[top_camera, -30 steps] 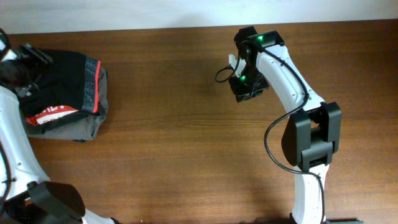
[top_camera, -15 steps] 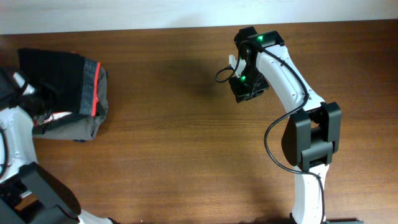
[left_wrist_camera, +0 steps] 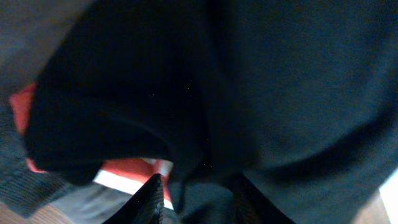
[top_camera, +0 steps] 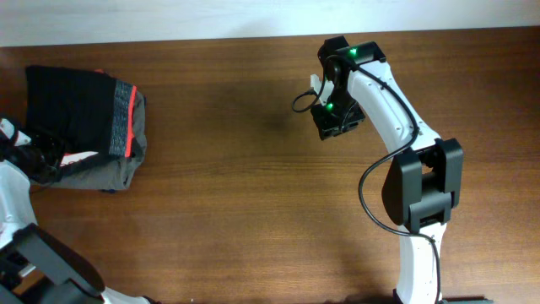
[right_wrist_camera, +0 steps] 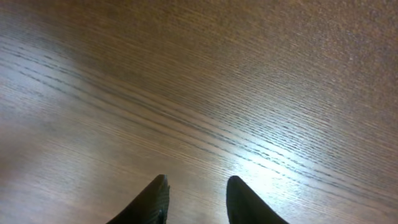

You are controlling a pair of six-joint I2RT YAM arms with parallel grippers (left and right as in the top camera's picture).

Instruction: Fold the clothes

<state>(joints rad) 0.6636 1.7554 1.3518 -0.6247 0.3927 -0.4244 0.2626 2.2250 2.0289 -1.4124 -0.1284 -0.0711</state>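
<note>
The black trousers (top_camera: 78,105) lie folded on top of a pile at the table's far left, with the grey-red stripe band (top_camera: 125,118) along their right side. In the left wrist view their black fabric (left_wrist_camera: 249,81) fills most of the frame. My left gripper (top_camera: 44,154) is at the pile's front left edge. Its fingers (left_wrist_camera: 198,196) are apart, with black fabric just beyond them. My right gripper (top_camera: 336,118) is open and empty over bare wood (right_wrist_camera: 196,186).
A red T-shirt with white lettering (top_camera: 84,158) peeks out under the trousers and shows in the left wrist view (left_wrist_camera: 127,171). A grey folded garment (top_camera: 110,175) lies at the bottom of the pile. The wooden table (top_camera: 253,194) stretches between the arms.
My left gripper has moved from the pile's back left corner toward its front left edge. The trousers' left part is now uncovered. The right arm has not moved.
</note>
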